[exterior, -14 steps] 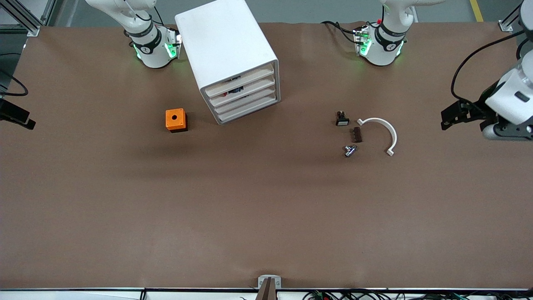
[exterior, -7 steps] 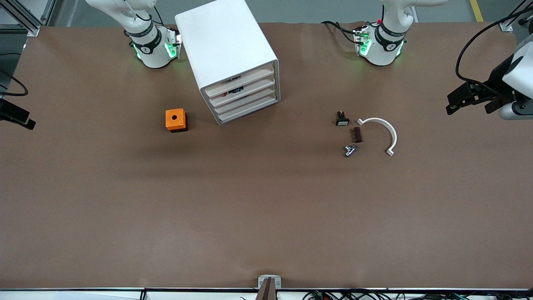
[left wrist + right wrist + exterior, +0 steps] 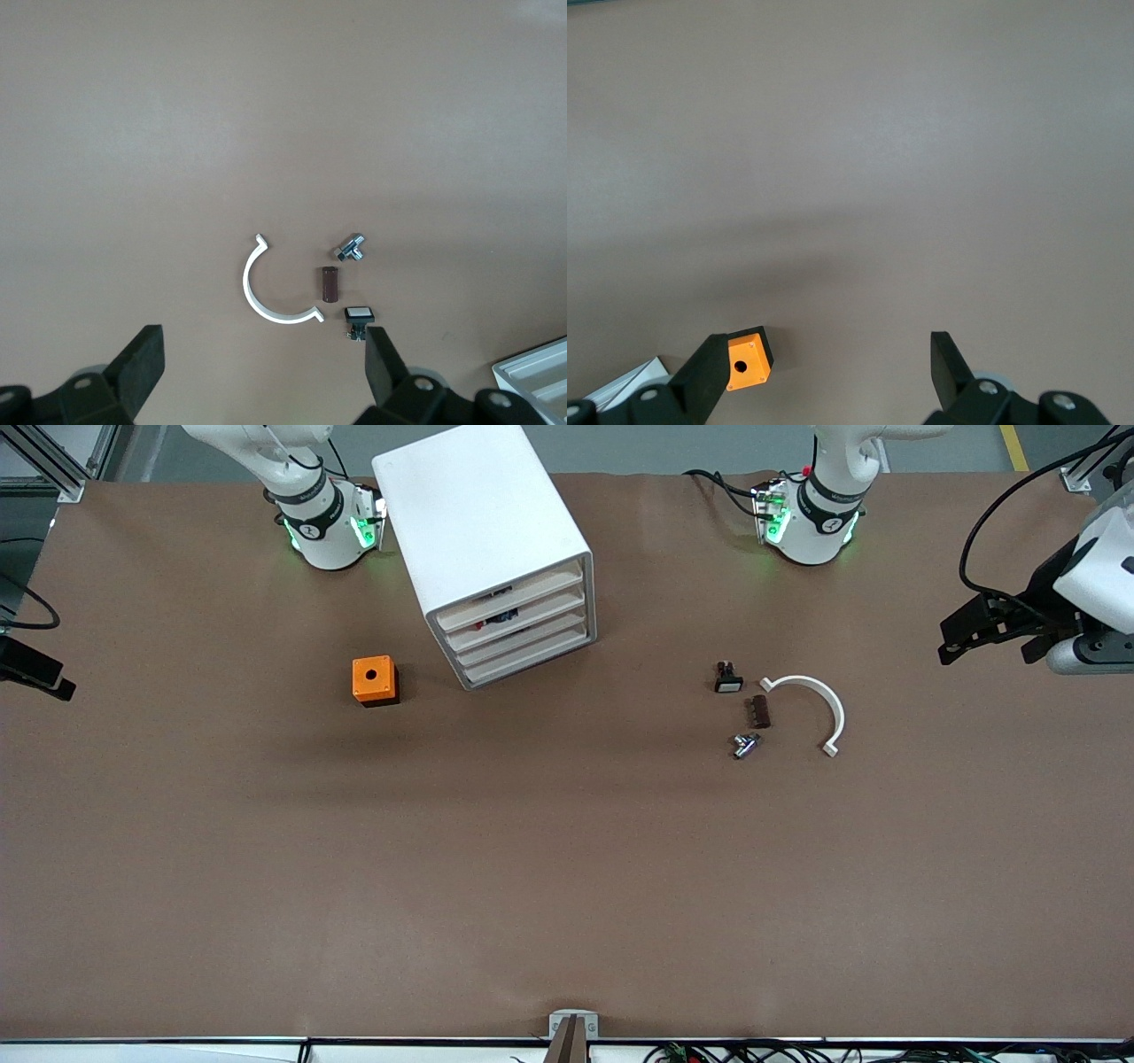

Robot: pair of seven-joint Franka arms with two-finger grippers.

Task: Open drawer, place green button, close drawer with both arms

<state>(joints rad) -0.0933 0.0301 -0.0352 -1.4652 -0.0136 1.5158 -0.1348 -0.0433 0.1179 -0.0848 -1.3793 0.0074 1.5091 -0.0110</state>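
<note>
Metal fitting (image 3: pixel 745 745): is lying nearest the front camera, toward the left arm's end of the worktop (image 3: pixel 567 868).
White arc (image 3: pixel 819 701): is lying just beside a brown block (image 3: pixel 760 711).
White-topped button (image 3: pixel 728 680): is sitting slightly farther off.
Orange box (image 3: pixel 374 680): is sitting near the cabinet (image 3: pixel 474 514).
Lower drawers (image 3: pixel 523 648): are sitting pushed in.
Green button: is not showing clearly (something dark and blue is peeking from an upper drawer).
Left end effector (image 3: pixel 261 336): is hovering over the arc, fingers spread apart.
Right end effector (image 3: pixel 828 341): is hovering by the orange box, fingers apart.
</note>
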